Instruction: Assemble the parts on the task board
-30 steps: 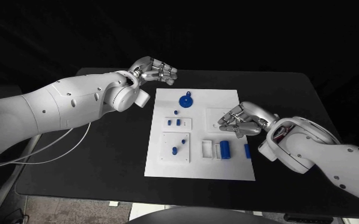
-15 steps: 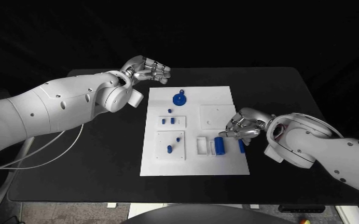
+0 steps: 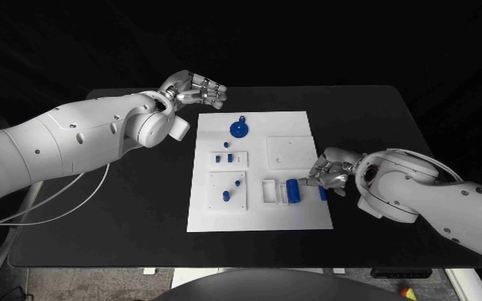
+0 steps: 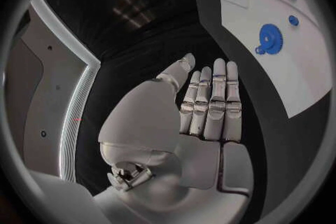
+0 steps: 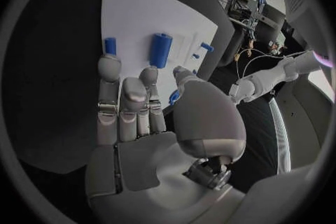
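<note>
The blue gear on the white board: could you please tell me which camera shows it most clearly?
The left wrist view: the blue gear lies large and unobstructed on the white board, its toothed rim visible. The head view shows the gear whole but small. In the right wrist view I cannot make it out.

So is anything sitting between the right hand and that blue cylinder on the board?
Nothing visible. The right hand hovers beside the blue cylinder near the white board's right edge, with only bare board between them.
</note>
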Robot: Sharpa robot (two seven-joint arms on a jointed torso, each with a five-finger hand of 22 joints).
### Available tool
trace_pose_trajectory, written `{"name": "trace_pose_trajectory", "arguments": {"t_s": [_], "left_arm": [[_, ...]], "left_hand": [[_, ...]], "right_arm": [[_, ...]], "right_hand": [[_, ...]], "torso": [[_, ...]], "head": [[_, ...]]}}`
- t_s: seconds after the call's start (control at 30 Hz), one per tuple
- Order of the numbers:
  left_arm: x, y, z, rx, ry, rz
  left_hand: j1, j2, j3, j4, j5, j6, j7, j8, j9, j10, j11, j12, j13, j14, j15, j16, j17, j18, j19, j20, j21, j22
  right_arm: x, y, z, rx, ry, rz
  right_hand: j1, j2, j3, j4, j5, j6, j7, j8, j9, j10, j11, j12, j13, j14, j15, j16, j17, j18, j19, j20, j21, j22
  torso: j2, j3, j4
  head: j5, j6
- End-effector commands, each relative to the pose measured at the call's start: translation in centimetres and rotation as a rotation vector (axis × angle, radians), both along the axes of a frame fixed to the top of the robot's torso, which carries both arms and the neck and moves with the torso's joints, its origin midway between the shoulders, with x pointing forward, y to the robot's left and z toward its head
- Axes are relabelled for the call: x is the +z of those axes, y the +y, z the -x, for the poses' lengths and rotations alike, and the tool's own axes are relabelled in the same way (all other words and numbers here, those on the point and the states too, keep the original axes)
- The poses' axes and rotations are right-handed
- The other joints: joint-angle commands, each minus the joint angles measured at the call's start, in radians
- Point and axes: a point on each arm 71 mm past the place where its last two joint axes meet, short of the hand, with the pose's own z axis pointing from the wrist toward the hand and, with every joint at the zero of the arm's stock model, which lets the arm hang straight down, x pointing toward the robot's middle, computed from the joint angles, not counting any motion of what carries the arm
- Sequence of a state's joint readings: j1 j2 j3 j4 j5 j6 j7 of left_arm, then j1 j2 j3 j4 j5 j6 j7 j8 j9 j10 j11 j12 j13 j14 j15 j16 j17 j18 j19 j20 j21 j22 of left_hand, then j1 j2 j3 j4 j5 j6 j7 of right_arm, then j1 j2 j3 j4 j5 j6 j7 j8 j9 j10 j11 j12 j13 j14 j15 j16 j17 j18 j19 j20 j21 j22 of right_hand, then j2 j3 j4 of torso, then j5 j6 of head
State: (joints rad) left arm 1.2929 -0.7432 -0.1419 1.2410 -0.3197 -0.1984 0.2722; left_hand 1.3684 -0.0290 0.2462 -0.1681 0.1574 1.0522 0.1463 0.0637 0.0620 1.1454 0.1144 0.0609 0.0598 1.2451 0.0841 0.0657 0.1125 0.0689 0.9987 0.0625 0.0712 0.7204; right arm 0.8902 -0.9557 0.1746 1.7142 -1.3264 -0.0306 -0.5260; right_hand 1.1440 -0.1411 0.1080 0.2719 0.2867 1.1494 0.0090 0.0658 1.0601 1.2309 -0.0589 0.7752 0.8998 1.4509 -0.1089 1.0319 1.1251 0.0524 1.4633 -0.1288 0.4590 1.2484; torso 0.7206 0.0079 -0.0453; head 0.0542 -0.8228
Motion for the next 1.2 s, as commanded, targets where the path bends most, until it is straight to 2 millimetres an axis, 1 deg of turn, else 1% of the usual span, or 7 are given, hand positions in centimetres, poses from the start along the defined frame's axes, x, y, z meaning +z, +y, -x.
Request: {"name": "trace_pose_trajectory", "arguments": {"t_s": [0.03, 0.33, 0.43, 0.5, 0.57, 0.67, 1.2], "left_arm": [[0.1, -0.2, 0.1, -0.015, 0.002, 0.012], [0.1, -0.3, 0.1, -0.016, 0.002, 0.012], [0.1, -0.3, 0.1, -0.017, 0.002, 0.013], [0.1, -0.3, 0.1, -0.017, 0.003, 0.013], [0.1, -0.3, 0.2, -0.018, 0.003, 0.013], [0.1, -0.3, 0.2, -0.019, 0.003, 0.014], [0.1, -0.3, 0.2, -0.02, 0.005, 0.014]], "left_hand": [[-0.012, 0.0, 0.0, 0.008, -0.001, -0.007, -0.002, 0.0, 0.001, 0.004, 0.002, -0.002, -0.001, 0.002, -0.001, -0.002, 0.001, -0.005, 0.008, 0.001, 0.002, -0.002], [-0.012, 0.001, 0.0, 0.009, -0.001, -0.007, -0.003, -0.001, 0.001, 0.004, 0.002, -0.002, -0.001, 0.002, -0.001, -0.002, 0.002, -0.005, 0.009, 0.001, 0.002, -0.003], [-0.012, 0.001, 0.0, 0.009, -0.001, -0.007, -0.003, -0.001, 0.001, 0.004, 0.002, -0.002, -0.001, 0.002, -0.001, -0.002, 0.002, -0.005, 0.009, 0.001, 0.002, -0.003], [-0.012, 0.001, 0.0, 0.009, -0.001, -0.007, -0.003, -0.001, 0.001, 0.004, 0.002, -0.002, -0.001, 0.002, -0.001, -0.002, 0.002, -0.005, 0.009, 0.001, 0.002, -0.003], [-0.012, 0.001, 0.0, 0.009, -0.001, -0.007, -0.003, -0.001, 0.001, 0.004, 0.002, -0.002, -0.001, 0.002, -0.001, -0.002, 0.002, -0.005, 0.009, 0.001, 0.002, -0.003], [-0.012, 0.001, 0.0, 0.009, -0.001, -0.007, -0.003, -0.001, 0.001, 0.004, 0.002, -0.002, -0.001, 0.002, -0.001, -0.002, 0.002, -0.005, 0.009, 0.001, 0.002, -0.003], [-0.013, 0.0, 0.001, 0.013, 0.0, -0.009, -0.002, -0.001, 0.001, 0.003, 0.003, -0.002, -0.001, 0.001, -0.001, -0.002, 0.002, -0.005, 0.01, 0.001, 0.002, -0.009]], "right_arm": [[-0.6, 0.0, 0.5, -0.037, 0.066, 0.055], [-1.9, 0.9, 1.2, -0.087, 0.145, 0.043], [-2.3, 1.3, 1.3, -0.095, 0.162, 0.039], [-2.6, 1.6, 1.4, -0.102, 0.17, 0.036], [-2.9, 1.8, 1.5, -0.108, 0.173, 0.032], [-3.2, 2.2, 1.5, -0.116, 0.174, 0.023], [-4.2, 3.0, 1.2, -0.142, 0.159, 0.014]], "right_hand": [[-0.014, 0.008, 0.003, 0.006, -0.004, -0.013, 0.009, -0.001, -0.074, 0.005, 0.007, 0.002, 0.008, 0.008, 0.004, 0.004, 0.014, 0.013, 0.013, 0.004, 0.007, 0.013], [-0.031, 0.033, -0.015, 0.003, 0.009, -0.042, 0.029, -0.002, -0.306, 0.014, 0.02, 0.052, 0.075, 0.014, 0.011, 0.022, 0.047, 0.018, 0.021, 0.011, 0.02, 0.054], [-0.035, 0.041, -0.036, -0.003, 0.023, -0.045, 0.03, -0.002, -0.316, 0.019, 0.019, 0.059, 0.09, 0.015, 0.012, 0.029, 0.052, 0.018, 0.024, 0.012, 0.025, 0.063], [-0.043, 0.055, -0.08, -0.016, 0.094, -0.048, 0.03, -0.001, -0.315, 0.023, 0.02, 0.066, 0.098, 0.016, 0.012, 0.036, 0.056, 0.018, 0.027, 0.011, 0.036, 0.07], [-0.041, 0.135, -0.252, -0.084, 0.186, -0.055, 0.029, -0.002, -0.309, 0.025, 0.022, 0.07, 0.109, 0.016, 0.011, 0.041, 0.058, 0.019, 0.028, 0.012, 0.038, 0.079], [-0.027, 0.176, -0.333, -0.101, 0.189, -0.055, 0.031, -0.001, -0.309, 0.03, 0.02, 0.082, 0.123, 0.016, 0.011, 0.046, 0.058, 0.02, 0.03, 0.012, 0.042, 0.089], [-0.017, 0.198, -0.358, -0.095, 0.204, -0.072, 0.036, -0.002, -0.332, 0.032, 0.023, 0.095, 0.136, 0.016, 0.015, 0.051, 0.057, 0.02, 0.034, 0.014, 0.039, 0.101]], "torso": [[0.0, -0.0004, -0.001], [0.001, -0.0008, 0.0006], [0.001, -0.0002, 0.0014], [0.002, 0.0, 0.0016], [0.002, -0.0001, 0.0012], [0.002, -0.0003, 0.0014], [0.002, -0.0012, 0.0013]], "head": [[0.0, -0.004], [-0.002, -0.009], [-0.001, -0.011], [0.0, -0.012], [0.0, -0.013], [0.001, -0.014], [0.009, -0.018]]}}
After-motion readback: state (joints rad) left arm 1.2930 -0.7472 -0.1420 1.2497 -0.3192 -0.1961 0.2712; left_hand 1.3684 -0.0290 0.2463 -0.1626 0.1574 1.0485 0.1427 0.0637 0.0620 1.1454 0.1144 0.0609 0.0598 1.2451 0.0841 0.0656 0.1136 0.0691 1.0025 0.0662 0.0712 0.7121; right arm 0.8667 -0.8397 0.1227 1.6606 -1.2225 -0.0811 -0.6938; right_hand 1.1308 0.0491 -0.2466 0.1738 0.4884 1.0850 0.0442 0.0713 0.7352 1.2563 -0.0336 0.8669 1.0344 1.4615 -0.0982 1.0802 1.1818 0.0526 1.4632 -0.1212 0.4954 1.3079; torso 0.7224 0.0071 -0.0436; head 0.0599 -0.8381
